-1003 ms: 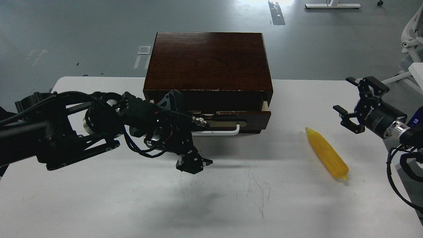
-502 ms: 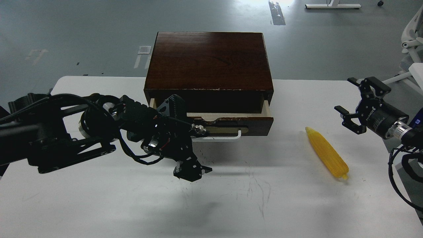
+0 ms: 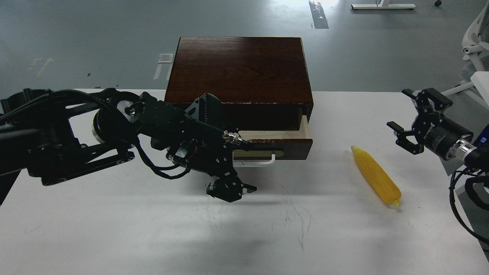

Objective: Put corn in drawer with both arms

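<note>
The yellow corn (image 3: 376,175) lies on the white table (image 3: 114,229), to the right of the dark-brown cabinet (image 3: 238,68). The drawer (image 3: 284,144) is partly pulled out and shows a strip of pale wood inside, with its white bar handle (image 3: 255,163) below the brass plate. My left gripper (image 3: 229,189) points down at the table just in front of the handle's left end; it is dark and its fingers cannot be told apart. My right gripper (image 3: 397,108) is open and empty, up and to the right of the corn.
My bulky left arm (image 3: 76,141) and its cables cover the left part of the drawer front. The table's right edge runs close behind the right gripper. White furniture (image 3: 475,49) stands on the grey floor at the far right.
The drawer has slid out further, showing more of its pale inside. My left gripper has moved a little to the right, in front of the handle. The right gripper and corn have barely moved.
</note>
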Robot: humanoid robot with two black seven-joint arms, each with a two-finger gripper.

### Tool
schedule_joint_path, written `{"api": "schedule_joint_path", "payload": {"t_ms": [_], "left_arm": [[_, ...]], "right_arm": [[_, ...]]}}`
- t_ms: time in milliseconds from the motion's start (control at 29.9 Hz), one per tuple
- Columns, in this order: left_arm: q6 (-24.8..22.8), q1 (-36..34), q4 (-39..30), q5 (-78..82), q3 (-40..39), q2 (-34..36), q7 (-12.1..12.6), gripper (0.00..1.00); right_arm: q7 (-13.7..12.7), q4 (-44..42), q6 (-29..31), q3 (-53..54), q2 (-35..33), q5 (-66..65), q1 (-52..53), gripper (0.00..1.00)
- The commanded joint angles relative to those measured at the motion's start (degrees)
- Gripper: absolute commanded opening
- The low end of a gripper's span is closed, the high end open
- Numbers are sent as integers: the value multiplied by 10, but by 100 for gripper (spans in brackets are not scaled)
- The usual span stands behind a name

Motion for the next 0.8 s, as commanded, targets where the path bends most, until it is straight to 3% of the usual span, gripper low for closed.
{"api": "schedule_joint_path", "payload": {"t_ms": [0,167,234,401,635,769], "left_arm": [[0,4,5,-116,-37,32,0,99],[29,20,19,-409,-53,89,0,99],[48,44,26,-605,-53,121,0,99],[58,109,64,-892,-54,164,0,99],[43,241,188,-1086,-101,162,0,99],[0,292,257,-1146,-122,143,0,99]], "right_arm": [[0,-2,0,3,-7,0,-1,100],[0,-4,0,3,-10,-1,-2,100],[0,-3,0,3,-9,-2,-2,100],[0,-4,0,3,-7,-3,-2,100],[0,-5,0,0,-5,-25,-1,100],[0,-5,0,0,-6,-100,0,100]]}}
